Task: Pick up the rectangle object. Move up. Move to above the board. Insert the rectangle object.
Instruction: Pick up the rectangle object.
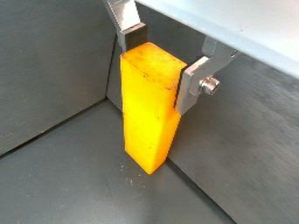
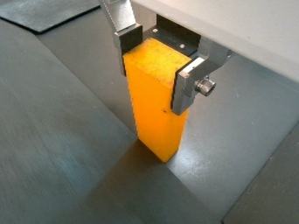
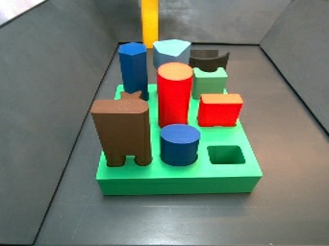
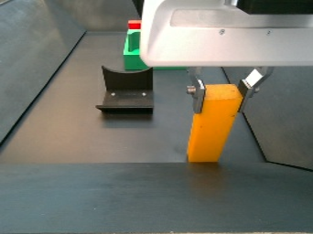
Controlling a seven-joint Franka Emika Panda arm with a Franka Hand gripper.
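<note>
My arm hangs vertically over the dark floor, wrist pointing straight down, with the pale wrist housing (image 4: 226, 35) directly above the rectangle object (image 4: 211, 123). My fingers (image 1: 194, 84) are closed on the upper part of that tall yellow-orange block, one silver plate pressed against each of two opposite faces; both wrist views show the plates in contact with it near its top end (image 2: 155, 59). The block is held upright. In a side view its lower end appears at or very close to the floor, but I cannot tell whether it is resting there or just lifted clear. The gripper (image 4: 221, 89) is well apart from the board (image 3: 180, 181), which lies flat on the floor as a green square base. Only the block's lower part (image 3: 149, 19) shows behind the board in a side view. The board carries a brown arch-bottomed block (image 3: 121, 133), a red cylinder (image 3: 175, 91), a short blue cylinder (image 3: 179, 144), a tall blue block (image 3: 131, 66), a red cube (image 3: 220, 109), a pale blue piece (image 3: 171, 50) and a pale green piece (image 3: 209, 60). One square hole (image 3: 228, 155) near a corner is open. The fixture (image 4: 124, 90) stands on the floor between the gripper and the board (image 4: 132, 47).
</note>
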